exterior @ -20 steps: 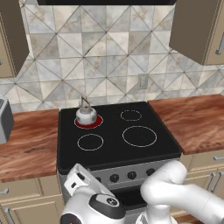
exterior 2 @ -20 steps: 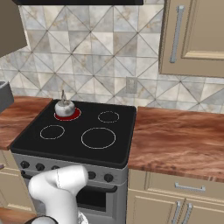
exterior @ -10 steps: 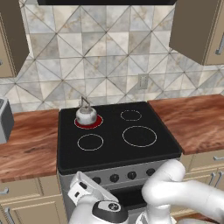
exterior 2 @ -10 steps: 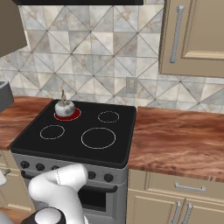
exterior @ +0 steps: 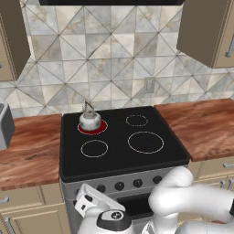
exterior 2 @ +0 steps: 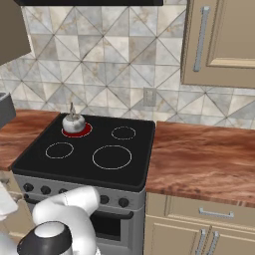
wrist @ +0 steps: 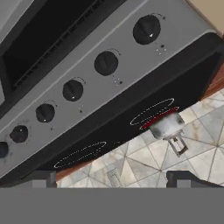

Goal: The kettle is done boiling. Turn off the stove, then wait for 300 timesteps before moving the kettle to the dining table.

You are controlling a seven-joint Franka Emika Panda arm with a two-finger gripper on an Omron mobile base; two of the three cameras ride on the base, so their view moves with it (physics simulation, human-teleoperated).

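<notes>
Lower now, gripper (wrist: pixel 112 177) faces stove (wrist: pixel 87 83) (knobs).

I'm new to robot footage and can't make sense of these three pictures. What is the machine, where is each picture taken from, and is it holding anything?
The machine is a white robot arm with a two-finger gripper, shown in a rendered kitchen. Two pictures come from cameras on its base, behind the arm to its left and right, looking forward and down at the same stove. The third comes from a camera on the hand, and it is rolled over, so the stove appears upside down there. That hand view looks along the gripper at the row of black knobs on the stove's front. On the black glass top sits a small silvery kettle on the back left burner, which glows red. Wood counters flank the stove. The gripper is open and holds nothing.
</notes>
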